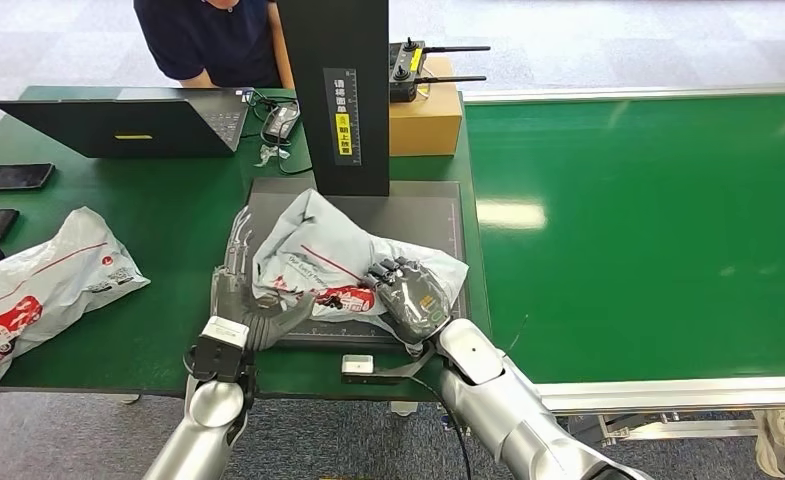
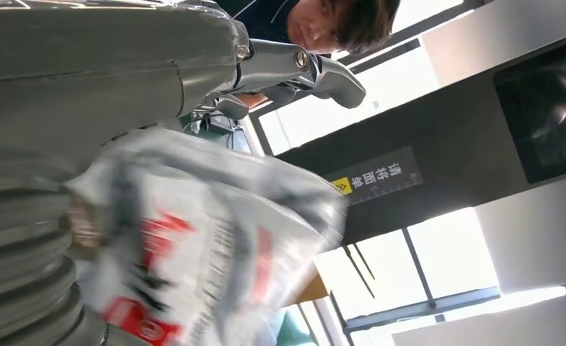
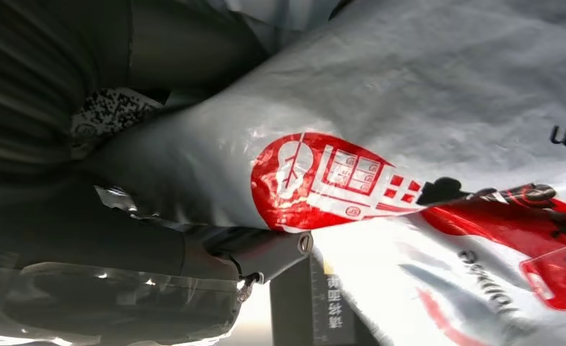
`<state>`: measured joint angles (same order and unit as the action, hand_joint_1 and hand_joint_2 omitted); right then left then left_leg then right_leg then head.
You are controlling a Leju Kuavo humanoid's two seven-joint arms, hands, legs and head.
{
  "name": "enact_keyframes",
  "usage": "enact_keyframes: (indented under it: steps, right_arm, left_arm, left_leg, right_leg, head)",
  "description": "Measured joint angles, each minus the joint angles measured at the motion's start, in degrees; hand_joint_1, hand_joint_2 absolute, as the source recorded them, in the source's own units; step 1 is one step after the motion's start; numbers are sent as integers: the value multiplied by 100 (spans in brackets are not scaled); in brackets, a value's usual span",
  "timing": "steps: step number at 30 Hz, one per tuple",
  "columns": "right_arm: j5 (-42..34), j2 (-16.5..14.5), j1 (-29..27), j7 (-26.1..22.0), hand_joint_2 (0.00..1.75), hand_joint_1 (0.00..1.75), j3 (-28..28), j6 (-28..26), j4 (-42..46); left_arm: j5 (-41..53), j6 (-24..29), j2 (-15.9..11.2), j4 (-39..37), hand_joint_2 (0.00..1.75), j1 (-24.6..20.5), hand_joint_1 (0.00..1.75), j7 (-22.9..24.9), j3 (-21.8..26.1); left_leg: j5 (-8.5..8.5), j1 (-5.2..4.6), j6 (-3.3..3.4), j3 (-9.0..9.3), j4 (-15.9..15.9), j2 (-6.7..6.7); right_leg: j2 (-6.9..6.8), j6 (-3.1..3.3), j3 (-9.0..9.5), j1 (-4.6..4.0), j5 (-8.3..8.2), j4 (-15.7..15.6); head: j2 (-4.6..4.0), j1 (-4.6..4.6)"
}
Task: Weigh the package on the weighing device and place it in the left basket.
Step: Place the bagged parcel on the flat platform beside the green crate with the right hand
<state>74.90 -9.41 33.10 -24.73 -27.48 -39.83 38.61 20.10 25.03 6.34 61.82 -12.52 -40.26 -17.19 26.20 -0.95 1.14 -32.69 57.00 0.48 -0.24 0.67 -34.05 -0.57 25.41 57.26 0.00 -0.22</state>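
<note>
Package: the grey and white plastic bag with red print (image 1: 333,258) sits on the flat dark plate of the weighing device (image 1: 438,205), in front of its tall black post (image 1: 335,90).
Way it lies: the long side of the package runs across the plate, from the robot's left over to its right. The left end is puffed up high and the right end is low.
Left hand (image 1: 246,300): it is at the left end of the package, fingers reaching up along the bag's side. In the left wrist view the bag (image 2: 208,238) lies right against the hand (image 2: 85,108). I cannot tell if the fingers are really squeezing it or just touching.
Right hand (image 1: 408,295): it is on the right front part of the package, fingers curled onto the plastic. In the right wrist view the bag (image 3: 409,144) is tight up against the hand (image 3: 121,238). It looks like a hold, I think.
Which hand is closer: both are on the bag, one at each end, so neither one is ahead.
Where it must go: down on the plate first, later to the left. I cannot see a basket anywhere.
Next move, my guess: let go and leave the bag on the plate.
In the way: another bag like it (image 1: 43,290) lies on the table on the left side, well apart from the plate.
Also there: a laptop (image 1: 128,122) at the back, and a person (image 1: 208,40) standing behind it.
</note>
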Motion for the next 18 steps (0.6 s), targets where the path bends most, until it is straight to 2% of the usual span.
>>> enact_keyframes:
  steps: [5, 8, 14, 18]
  right_arm:
    - [315, 1, -47, 623, 175, 0, -115, -2, 15]
    - [354, 3, -53, 823, 175, 0, -166, -4, -5]
    - [395, 48, -182, 924, 175, 0, -180, -19, 167]
    - [362, 108, -386, 755, 175, 0, -106, -21, 521]
  left_arm:
    - [-99, 15, -5, -35, 175, -65, 0, 0, -50]
    - [-149, 21, -15, -56, 175, -75, 0, 0, -91]
    - [-262, 45, -32, -107, 175, -90, 0, 0, -159]
    - [-311, 86, -50, -143, 175, -106, 0, 0, -213]
  left_leg:
    - [0, 0, 0, 0, 0, 0]
    - [0, 0, 0, 1, 0, 0]
    - [0, 0, 0, 2, 0, 0]
    - [0, 0, 0, 1, 0, 0]
  right_leg:
    - [0, 0, 0, 0, 0, 0]
    - [0, 0, 0, 0, 0, 0]
    - [0, 0, 0, 0, 0, 0]
    - [0, 0, 0, 0, 0, 0]
  head:
    - [0, 1]
    - [0, 1]
    - [0, -1]
    - [0, 0]
